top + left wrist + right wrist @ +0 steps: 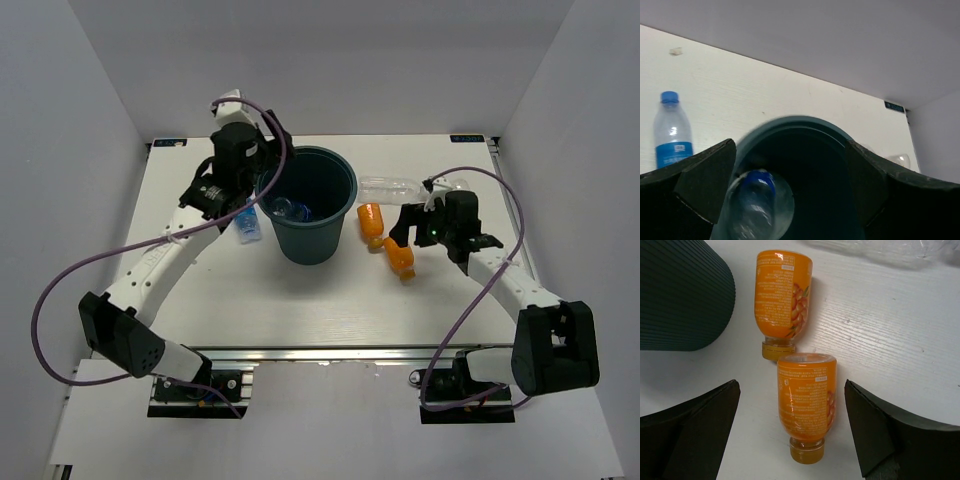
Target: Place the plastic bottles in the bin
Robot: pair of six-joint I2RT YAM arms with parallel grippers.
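Observation:
The dark teal bin (335, 185) stands mid-table. My left gripper (269, 143) is open over its left rim; in the left wrist view (790, 160) a blurred clear bottle with a blue cap (757, 202) lies free inside the bin (805, 127), also seen from above (291, 209). A second blue-label bottle (248, 228) sits on the table left of the bin (672, 135). Two orange bottles (371, 222) (401, 258) lie right of the bin. My right gripper (398, 238) is open, its fingers either side of the nearer orange bottle (806, 400); the farther one (782, 295) lies beyond it.
A clear unlabelled bottle (395, 187) lies behind the orange ones, at the top of the right wrist view (880, 250). The bin's ribbed wall (680, 295) is close on my right gripper's left. White walls enclose the table (300, 300) on three sides.

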